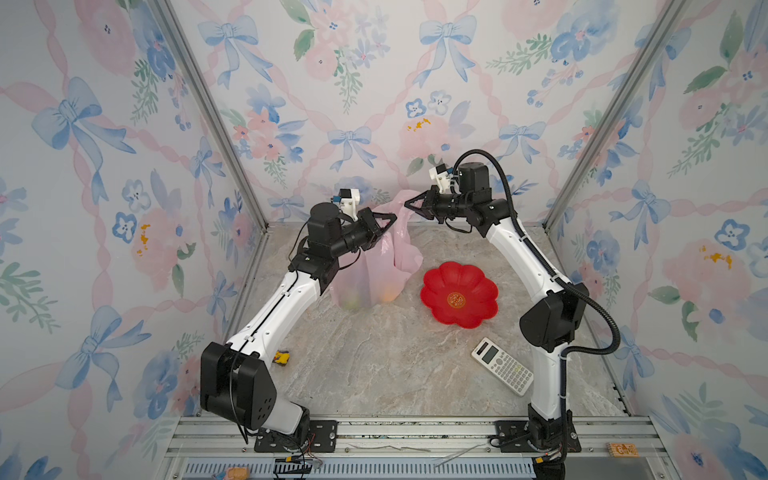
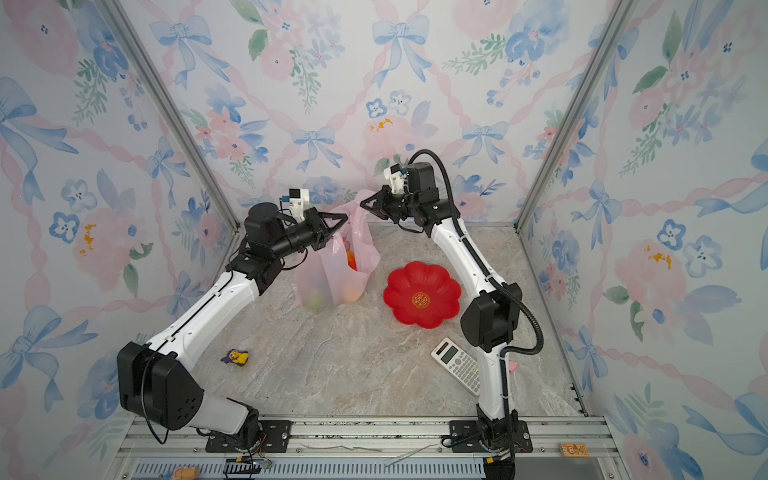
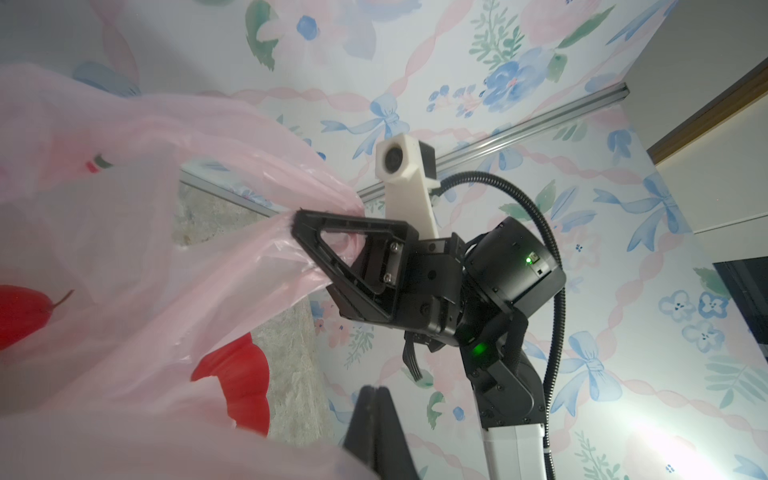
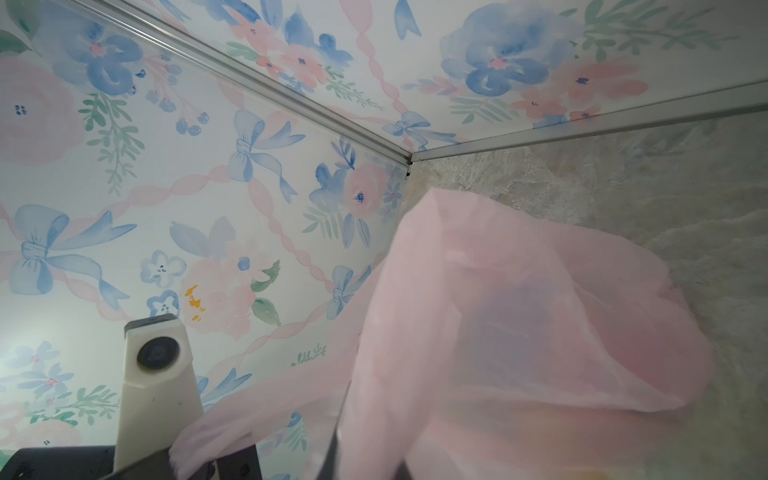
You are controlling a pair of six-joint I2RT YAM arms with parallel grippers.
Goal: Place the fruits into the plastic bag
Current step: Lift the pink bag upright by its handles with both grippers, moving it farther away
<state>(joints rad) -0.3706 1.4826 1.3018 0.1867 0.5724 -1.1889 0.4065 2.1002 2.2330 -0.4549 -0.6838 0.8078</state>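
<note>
We see a marble-patterned tabletop (image 1: 374,374) (image 2: 332,386) in grey and beige, enclosed on three sides and edged at the front by a metal rail (image 1: 415,428). Toward the back, the pale-pink plastic bag (image 1: 365,286) (image 2: 324,286) stands with its base on the stone surface. Just to its right, apart from it, lies a red flower-shaped plate (image 1: 440,286) (image 2: 403,286), flat and upright. Nearer the front on the right a white calculator (image 1: 502,372) (image 2: 457,365) lies face up, set at an angle. Well apart on the left sits a small yellow duck toy (image 1: 281,358) (image 2: 236,357). In a top view a small pink object (image 2: 513,365) shows beside the calculator, too hidden for us to name.
</note>
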